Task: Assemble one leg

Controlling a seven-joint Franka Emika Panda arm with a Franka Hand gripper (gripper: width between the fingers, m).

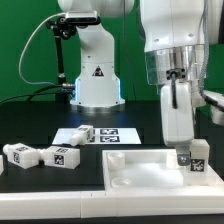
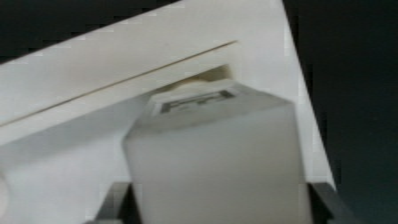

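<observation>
My gripper (image 1: 193, 140) is shut on a leg (image 1: 196, 157), a small white block with a black-and-white tag on its side. I hold it upright at the right corner of the large flat white square piece with a raised rim (image 1: 135, 165). In the wrist view the leg (image 2: 217, 150) fills the middle between my dark fingers (image 2: 116, 200), and its far end meets the corner of the white piece (image 2: 125, 85). Whether it is seated there is hidden. Three more legs (image 1: 62, 156) lie on the table to the exterior view's left.
The marker board (image 1: 112, 134) lies behind the white piece, with one leg (image 1: 78, 133) at its left end. The robot's white base (image 1: 97, 70) stands at the back, with cables beside it. The table is black.
</observation>
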